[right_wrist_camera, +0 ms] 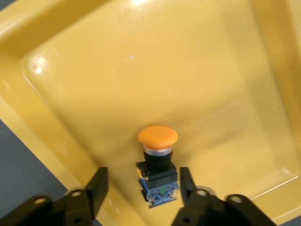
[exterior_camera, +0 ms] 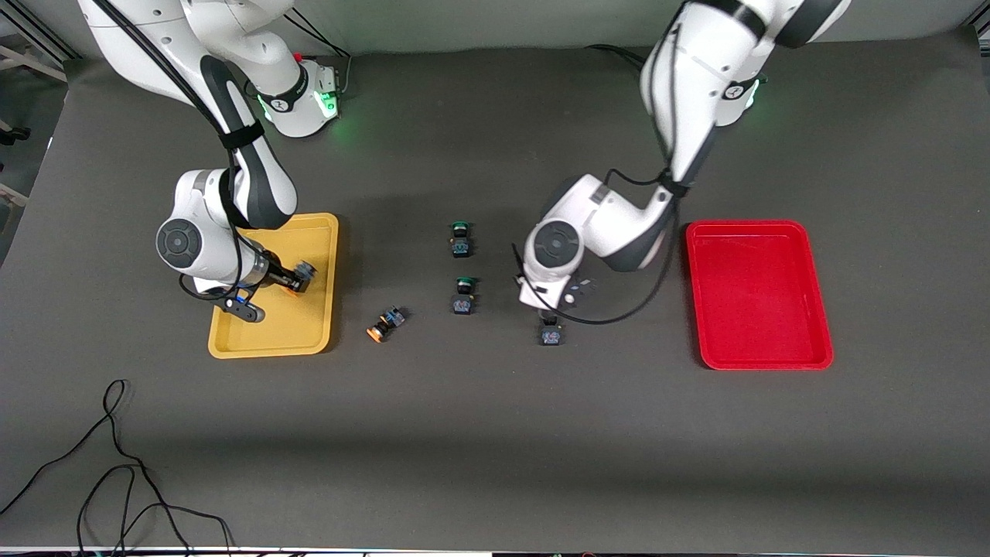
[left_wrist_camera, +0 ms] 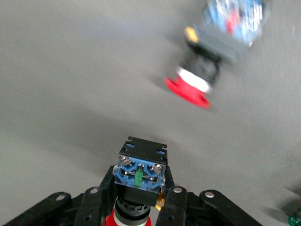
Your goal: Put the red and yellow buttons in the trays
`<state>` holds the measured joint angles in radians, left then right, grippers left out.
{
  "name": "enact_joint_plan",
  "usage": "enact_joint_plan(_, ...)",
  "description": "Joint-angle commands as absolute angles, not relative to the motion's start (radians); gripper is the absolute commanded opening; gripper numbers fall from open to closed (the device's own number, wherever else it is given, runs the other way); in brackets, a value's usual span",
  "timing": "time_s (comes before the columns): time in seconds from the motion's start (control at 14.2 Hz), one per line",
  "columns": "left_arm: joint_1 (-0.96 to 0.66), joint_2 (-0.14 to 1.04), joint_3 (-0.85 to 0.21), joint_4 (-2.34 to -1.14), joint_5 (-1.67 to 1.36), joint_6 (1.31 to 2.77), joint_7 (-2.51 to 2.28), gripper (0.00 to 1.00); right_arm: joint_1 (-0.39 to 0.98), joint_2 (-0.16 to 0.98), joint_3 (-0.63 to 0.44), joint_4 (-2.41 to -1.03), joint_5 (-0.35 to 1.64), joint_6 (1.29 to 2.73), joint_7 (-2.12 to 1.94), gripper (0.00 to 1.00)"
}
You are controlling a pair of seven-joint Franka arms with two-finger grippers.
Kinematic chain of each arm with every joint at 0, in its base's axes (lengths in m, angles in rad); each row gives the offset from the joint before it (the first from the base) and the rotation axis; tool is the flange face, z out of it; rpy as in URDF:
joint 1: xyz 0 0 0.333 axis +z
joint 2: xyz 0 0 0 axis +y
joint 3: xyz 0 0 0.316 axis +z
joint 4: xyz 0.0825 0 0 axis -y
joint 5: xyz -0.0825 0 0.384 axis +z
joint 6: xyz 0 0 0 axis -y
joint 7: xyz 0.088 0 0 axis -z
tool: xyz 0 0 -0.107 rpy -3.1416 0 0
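Dark grey worktop under both arms. My left end effector is clenched on a red button, just off the worktop; a second red button lies just ahead of it, seen in the left wrist view and partly in the front view. The carry to the red tray comes next, I judge. My right end effector stands released around a yellow button inside the yellow tray. Front view alone shows another yellow button outside that tray.
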<state>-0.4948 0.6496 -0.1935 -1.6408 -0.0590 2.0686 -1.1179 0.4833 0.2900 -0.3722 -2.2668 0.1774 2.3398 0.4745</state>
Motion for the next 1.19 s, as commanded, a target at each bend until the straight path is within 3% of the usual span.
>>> enact_joint_plan(0.0, -0.416, 0.511, -0.196, -1.66, -0.067, 1.886, -0.999, 0.0, 0.48, 0.275, -0.368, -2.196, 0.193, 2.335, 0.46, 1.0)
enact_joint_plan(0.21, -0.319, 0.359, -0.192, -1.692, -0.061, 1.679, -0.85, 0.0, 0.479, 0.357, -0.247, -1.981, 0.195, 2.304, 0.596, 1.0)
enact_joint_plan(0.35, -0.252, 0.243, -0.189, -1.779, -0.042, 1.643, -0.732, 0.0, 0.479, 0.457, -0.152, -1.857, 0.196, 2.299, 0.783, 1.0)
enact_joint_plan(0.56, -0.129, 0.094, -0.187, -2.004, 0.017, 1.727, -0.573, 0.0, 0.482, 0.584, -0.117, -1.804, 0.221, 2.38, 0.824, 1.0)
enact_joint_plan(0.84, 0.027, 0.129, -0.187, -2.237, 0.02, 2.047, -0.396, 0.0, 0.479, 0.644, -0.098, -1.807, 0.235, 2.391, 0.813, 0.97)
enact_joint_plan(0.91, 0.028, 0.136, -0.187, -2.294, 0.035, 2.147, -0.384, 0.0, 0.479, 0.65, -0.098, -1.801, 0.248, 2.391, 0.808, 0.73)
enact_joint_plan(0.98, 0.026, 0.138, -0.187, -2.325, 0.064, 2.205, -0.383, 0.0, 0.479, 0.65, -0.098, -1.79, 0.262, 2.385, 0.807, 0.34)
enact_joint_plan(1.05, 0.028, 0.158, -0.187, -2.344, 0.081, 2.248, -0.383, 0.0, 0.477, 0.649, -0.101, -1.784, 0.271, 2.366, 0.805, 0.13)
enact_joint_plan(1.12, 0.031, 0.187, -0.186, -2.35, 0.083, 2.293, -0.383, 0.0, 0.476, 0.647, -0.107, -1.776, 0.278, 2.338, 0.793, 0.02)
